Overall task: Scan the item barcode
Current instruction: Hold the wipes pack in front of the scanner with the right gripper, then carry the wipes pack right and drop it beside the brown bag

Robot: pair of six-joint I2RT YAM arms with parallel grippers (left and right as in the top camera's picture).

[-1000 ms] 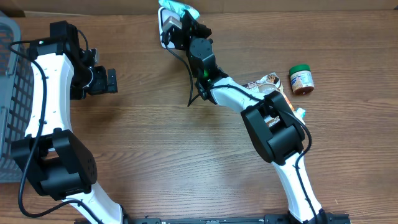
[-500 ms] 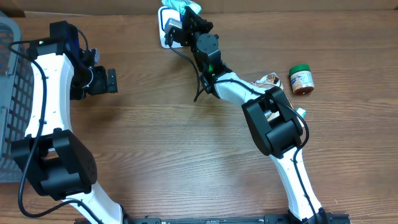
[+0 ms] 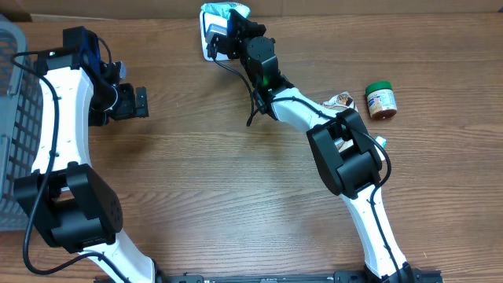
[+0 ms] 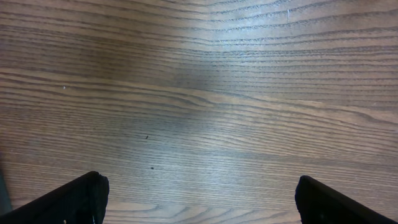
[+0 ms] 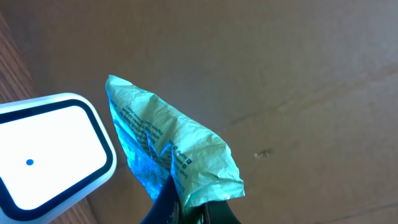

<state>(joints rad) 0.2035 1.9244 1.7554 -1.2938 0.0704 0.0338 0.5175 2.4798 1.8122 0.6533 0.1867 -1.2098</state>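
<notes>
A crumpled green packet point(image 5: 168, 149) is clamped in the right gripper point(image 5: 186, 208) at the far edge of the worktop point(image 3: 236, 196), just beside the white scanner point(image 5: 50, 155), apparently so its barcode can be presented. The left gripper point(image 4: 199, 199) is spread wide, empty, well apart over bare wood.

A robot lab's mock shop checkout: wood-grain tabletop point(image 3: 236, 204), white scanner pad point(image 5: 50, 155), grey wire basket point(image 3: 9, 126), cardboard backdrop point(image 5: 280, 74)

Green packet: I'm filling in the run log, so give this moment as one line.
right fingers shut on green packet | packet beside white scanner | left fingers open, empty, over table
</notes>
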